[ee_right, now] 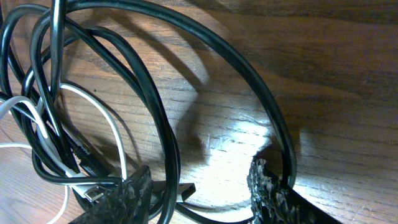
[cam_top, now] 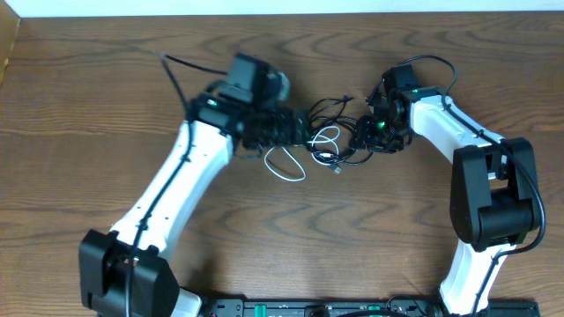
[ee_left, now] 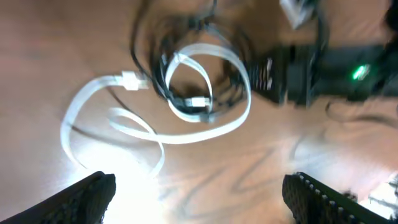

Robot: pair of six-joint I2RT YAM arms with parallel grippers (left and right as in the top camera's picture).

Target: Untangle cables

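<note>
Working the separation step, I have both arms meeting mid-table over the knot, where the black cable and the white cable lie looped through each other. The left gripper hangs just short of the white loops, its fingers spread wide with nothing between them. The right gripper sits low on the wooden table, also parted. Black strands cross its gap and one runs against the inner face of a finger, but I see no pinch. I judge the tangle barely loosened. Next I need the right fingers to close on a single black strand, not the bundle. The left must take the white loop, so the two can be drawn apart without cinching the knot.
</note>
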